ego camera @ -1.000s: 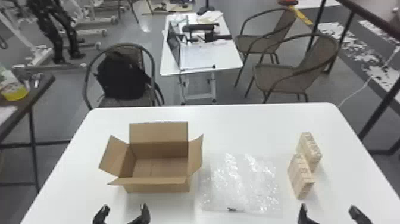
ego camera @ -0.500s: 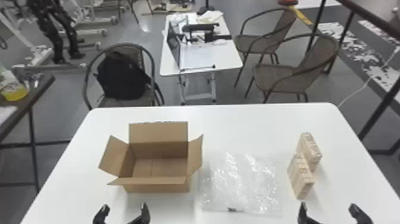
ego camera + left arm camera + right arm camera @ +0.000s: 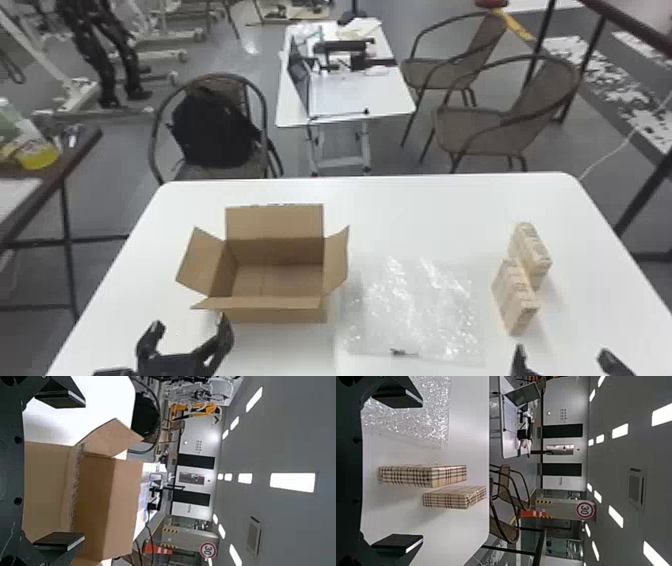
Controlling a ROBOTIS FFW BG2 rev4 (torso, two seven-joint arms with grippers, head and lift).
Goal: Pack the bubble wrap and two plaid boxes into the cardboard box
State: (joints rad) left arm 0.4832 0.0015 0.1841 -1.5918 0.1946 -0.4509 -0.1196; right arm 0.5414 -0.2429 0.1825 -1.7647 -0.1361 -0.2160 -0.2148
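While the open-flapped brown cardboard box (image 3: 275, 316) stands on the white table (image 3: 425, 215), the clear, shiny bubble wrap (image 3: 420, 310) lies just right of it; farther right stand one beige plaid box (image 3: 515, 297) and a matching plaid box (image 3: 531, 250). Near its front, the black left gripper (image 3: 190, 322) has fingers spread; the black right gripper (image 3: 563, 350), well to its right, is spread too.
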